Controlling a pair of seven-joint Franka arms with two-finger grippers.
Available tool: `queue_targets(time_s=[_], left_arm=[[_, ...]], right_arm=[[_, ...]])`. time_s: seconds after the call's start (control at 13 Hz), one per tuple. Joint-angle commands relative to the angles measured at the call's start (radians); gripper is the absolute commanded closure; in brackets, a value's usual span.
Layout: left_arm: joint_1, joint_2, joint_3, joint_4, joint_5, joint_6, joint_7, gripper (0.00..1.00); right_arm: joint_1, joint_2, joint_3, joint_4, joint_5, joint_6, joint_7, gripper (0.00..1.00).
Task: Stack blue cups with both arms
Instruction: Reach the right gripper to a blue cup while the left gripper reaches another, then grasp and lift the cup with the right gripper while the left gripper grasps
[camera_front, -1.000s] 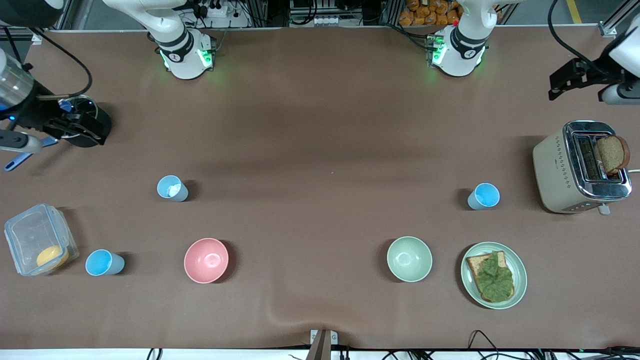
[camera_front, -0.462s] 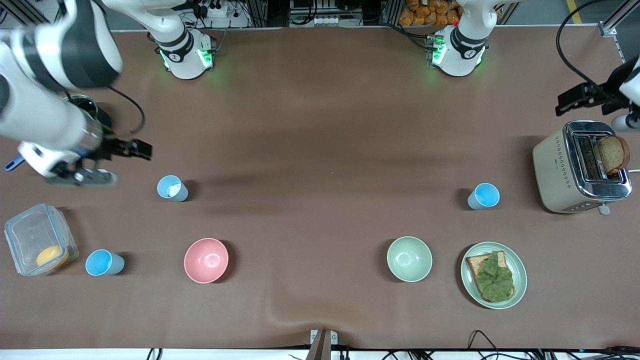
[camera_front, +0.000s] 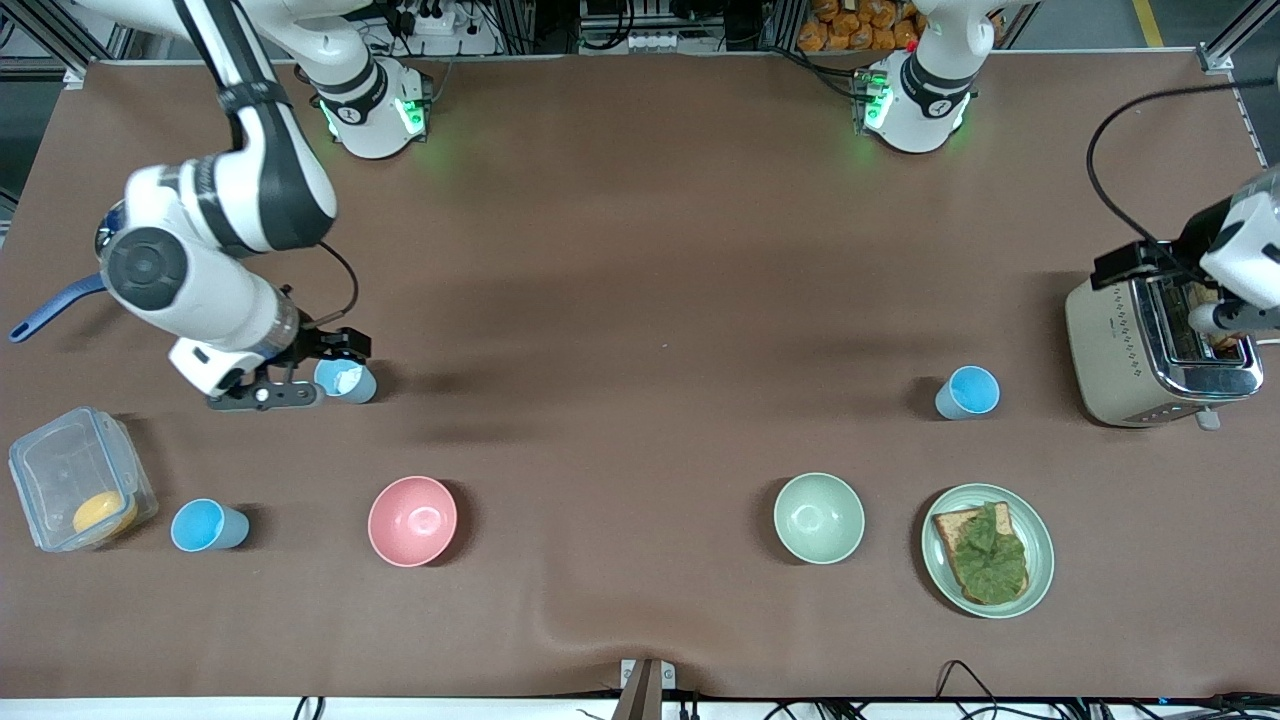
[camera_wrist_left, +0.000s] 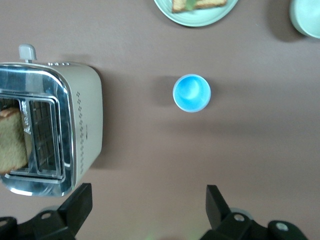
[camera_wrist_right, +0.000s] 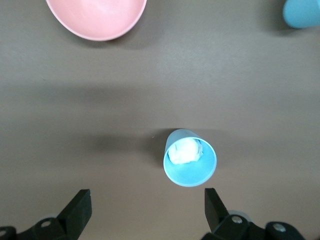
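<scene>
Just beside the right tool (camera_front: 335, 350), spread, pale blue cup (camera_front: 345, 379), left tool (camera_wrist_left: 147, 202) spread over toaster (camera_front: 1160, 335)

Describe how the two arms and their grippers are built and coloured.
Both arms are glossy white with dark grey-black joint bands and green lights glowing at their bases. A black cable loops along each wrist. The right gripper and left gripper are small, black, with two jaws.

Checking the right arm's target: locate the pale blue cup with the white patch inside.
The pale blue cup stands toward the right arm's end of the table, farther from the front camera than the pink bowl.
</scene>
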Motion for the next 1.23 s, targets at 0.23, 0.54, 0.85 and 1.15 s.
queue_targets(time_s=[0.23, 0.54, 0.85, 1.15], left_arm=[[0.007, 0.06, -0.009, -0.204, 0.014, 0.306, 0.008, 0.0], [0.006, 0.177, -0.011, -0.204, 0.022, 0.39, 0.008, 0.0], [0.006, 0.284, -0.011, -0.198, 0.02, 0.493, 0.007, 0.0], [-0.003, 0.378, -0.011, -0.158, 0.02, 0.546, 0.007, 0.0]], right_arm=[[0.026, 0.089, -0.004, -0.12, -0.096, 0.219, -0.006, 0.0], [0.015, 0.149, -0.007, -0.133, -0.099, 0.247, -0.009, 0.24], [0.009, 0.187, -0.008, -0.115, -0.13, 0.254, -0.01, 0.95], [0.006, 0.238, -0.008, -0.052, -0.13, 0.241, -0.052, 1.0]])
